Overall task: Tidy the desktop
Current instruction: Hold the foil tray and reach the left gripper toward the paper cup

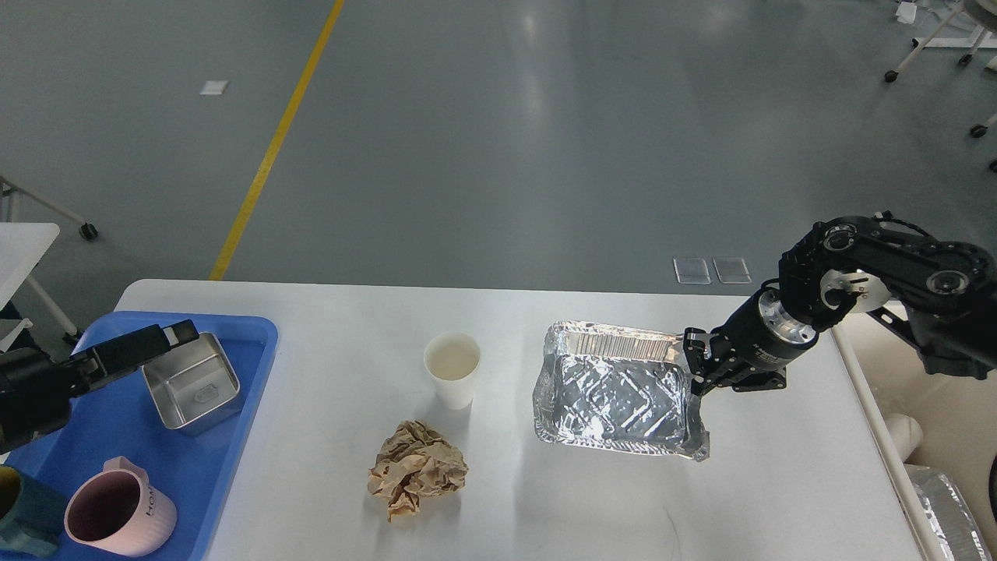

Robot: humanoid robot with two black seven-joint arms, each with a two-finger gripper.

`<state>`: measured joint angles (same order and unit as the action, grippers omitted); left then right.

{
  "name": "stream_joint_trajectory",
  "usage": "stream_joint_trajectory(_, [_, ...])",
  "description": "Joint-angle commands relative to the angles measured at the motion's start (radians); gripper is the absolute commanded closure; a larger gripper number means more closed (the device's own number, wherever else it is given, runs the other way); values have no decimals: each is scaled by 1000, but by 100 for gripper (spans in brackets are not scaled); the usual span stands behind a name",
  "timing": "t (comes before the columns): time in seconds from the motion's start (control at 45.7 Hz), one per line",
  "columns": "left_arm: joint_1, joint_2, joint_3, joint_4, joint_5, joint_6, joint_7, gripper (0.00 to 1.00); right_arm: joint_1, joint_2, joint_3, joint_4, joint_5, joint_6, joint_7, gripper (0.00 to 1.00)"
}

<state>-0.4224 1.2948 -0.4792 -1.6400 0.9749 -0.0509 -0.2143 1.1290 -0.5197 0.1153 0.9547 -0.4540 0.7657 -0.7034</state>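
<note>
The white desktop (pixel 779 483) has a crumpled foil tray (pixel 615 397) held above it and carries a white paper cup (pixel 452 366) and a ball of crumpled brown paper (pixel 417 467). My right gripper (pixel 693 366) reaches in from the right and is shut on the foil tray's right rim near its far corner. My left gripper (pixel 167 339) comes in from the left, high over the blue tray (pixel 117 436), just left of a square steel container (pixel 191 382). Its fingers look like one dark bar, so I cannot tell them apart.
The blue tray at the left also holds a pink mug (pixel 117 518) and a teal cup (pixel 19 518) at its near end. A bin (pixel 946 506) with foil inside stands off the table's right edge. Grey floor lies beyond the far edge.
</note>
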Motion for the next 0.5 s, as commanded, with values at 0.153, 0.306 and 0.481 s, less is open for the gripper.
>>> stream_joint_trajectory(0.153, [-163, -299, 11, 239, 34, -147, 65, 3, 3, 7, 0, 1, 0, -11, -1, 100])
stream_joint_trajectory(0.306, [-237, -426, 68, 310, 143, -159, 69, 3, 2, 4, 0, 1, 0, -13, 1, 100])
stream_joint_trajectory(0.481, [-341, -575, 211, 431, 157, -158, 125, 4, -1, 1, 1, 2, 0, -13, 1, 100])
